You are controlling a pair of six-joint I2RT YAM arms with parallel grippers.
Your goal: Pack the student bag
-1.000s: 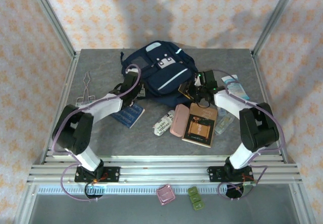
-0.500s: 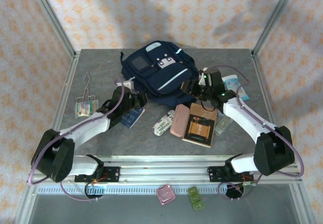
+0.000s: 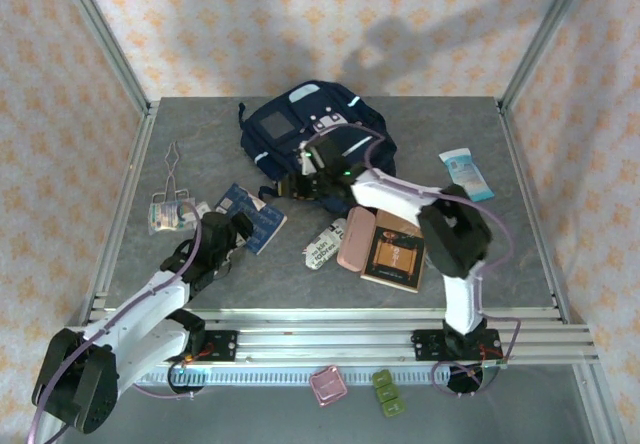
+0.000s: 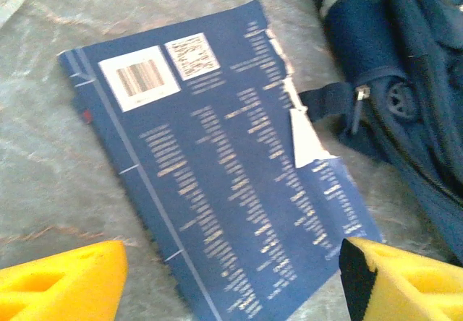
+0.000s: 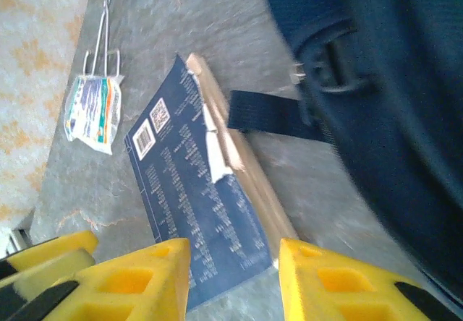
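The student bag [image 3: 300, 129] is navy with light grey stripes, the book [image 4: 217, 176] dark blue, the surface [image 3: 450, 124] mottled grey.

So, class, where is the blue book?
In the top view, the blue book lies left of centre, just in front of the student bag, with a small packet to its left.

The large navy-blue backpack [image 3: 290, 129] is made of matt woven cloth, and its dark strap [image 5: 264, 115] of ribbed webbing. The blue paperback book [image 4: 217, 176] is covered in smooth, faintly glossy card, torn to white paper. The grey mottled tabletop [image 3: 450, 124] is finished matt and stone-like.
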